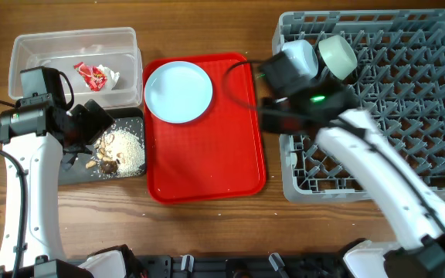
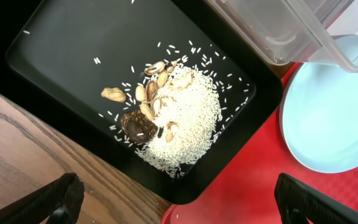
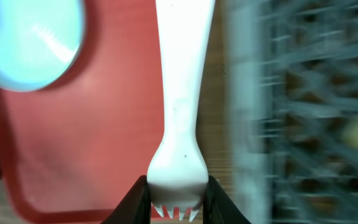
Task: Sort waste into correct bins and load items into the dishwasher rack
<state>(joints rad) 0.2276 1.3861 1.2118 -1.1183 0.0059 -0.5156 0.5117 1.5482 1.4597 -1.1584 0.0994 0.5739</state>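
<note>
1. Pinched at its tine end by the right gripper (image 3: 176,198), fingers pressed onto it: slim white plastic fork (image 3: 182,106), handle pointing away over the right edge of the flat red serving tray (image 3: 104,143).
2. Looks light, stiff and slick. Probably pivots in so narrow a pinch, so calls for a steady carry to the large grey pegged dishwasher rack (image 1: 408,93) just beside.
3. Hovers spread wide and empty: left gripper (image 2: 185,202), above the shallow black rectangular tray (image 2: 61,50) holding whitish rice grains and brown bits (image 2: 185,118).
4. Lies on the red tray: pale blue round plate (image 1: 178,91). Rigid and smooth by the look, best taken at the rim.
</note>
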